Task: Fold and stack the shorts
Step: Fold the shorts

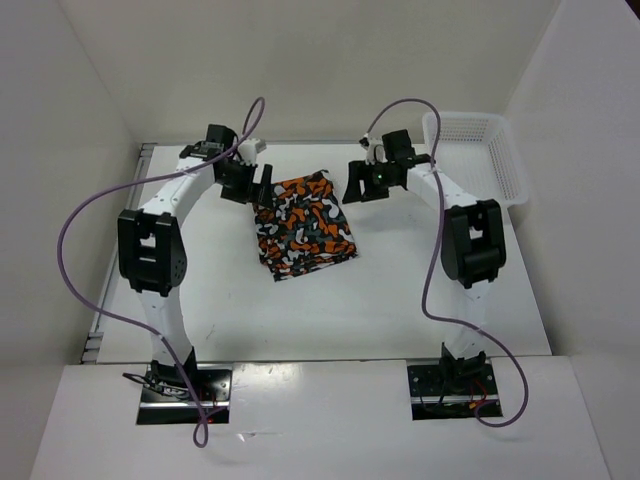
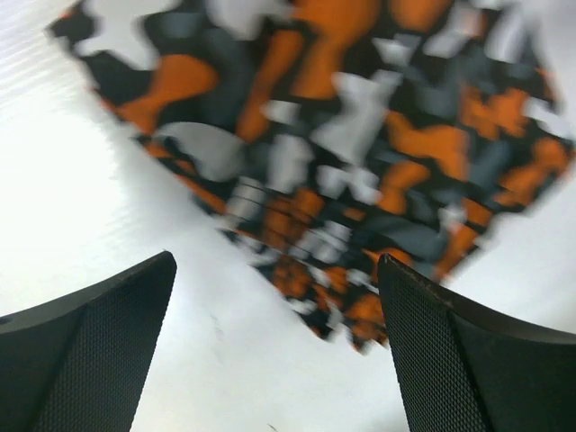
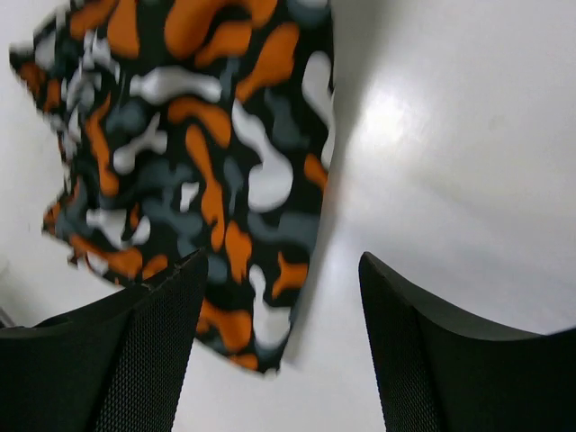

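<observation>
My left fingers (image 1: 247,187) stand wide apart with nothing between them. Through the gap and beyond the tips I see mostly the blurred shorts, with bare table only at the bottom and left. They touch no cloth that I can make out. My right fingers (image 1: 366,185) are also parted, a little less wide, and empty. The near corner of the shorts lies below and beside the left-hand pad of that pair, but not pinched in it. From above, both pairs hover at the far edge of the cloth, one by each far corner. The shorts lie flat on the table between my two arms, toward its far middle, as a compact, slightly skewed rectangle. The layers show along its near edge, so I judge that the fold is made and the step in hand is to bring both pairs in to the shorts. To do that well I would keep both pairs spread and come straight down before closing, because a pad dragged sideways over soft cloth would pull a layer open. The right pair sits closest to a loose corner and needs the most care. Before closing I would check that the edges still line up. I cannot tell whether the packet is one pair of shorts or several already stacked. The white mesh basket (image 1: 510,165) sits at the far right of the table, well apart from the shorts.
</observation>
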